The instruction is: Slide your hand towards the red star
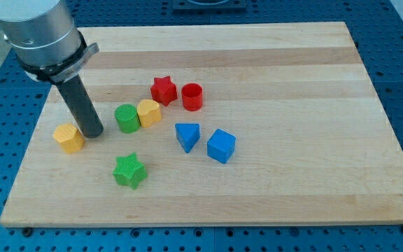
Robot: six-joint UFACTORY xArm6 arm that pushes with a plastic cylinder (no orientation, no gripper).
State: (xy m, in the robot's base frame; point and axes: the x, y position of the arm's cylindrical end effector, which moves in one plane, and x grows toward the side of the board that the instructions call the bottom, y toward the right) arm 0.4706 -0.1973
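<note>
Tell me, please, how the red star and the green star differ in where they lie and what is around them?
The red star lies nearer the view's top, close beside the red cylinder; the green star lies nearer the view's bottom, with no block close to it. The red star sits right of the green one. My tip is nearer the green star. Both are star-shaped and lie flat on the wooden board.

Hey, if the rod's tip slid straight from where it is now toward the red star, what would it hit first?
Probably the green cylinder: it sits between my tip and the red star, though the tip might only graze it.
</note>
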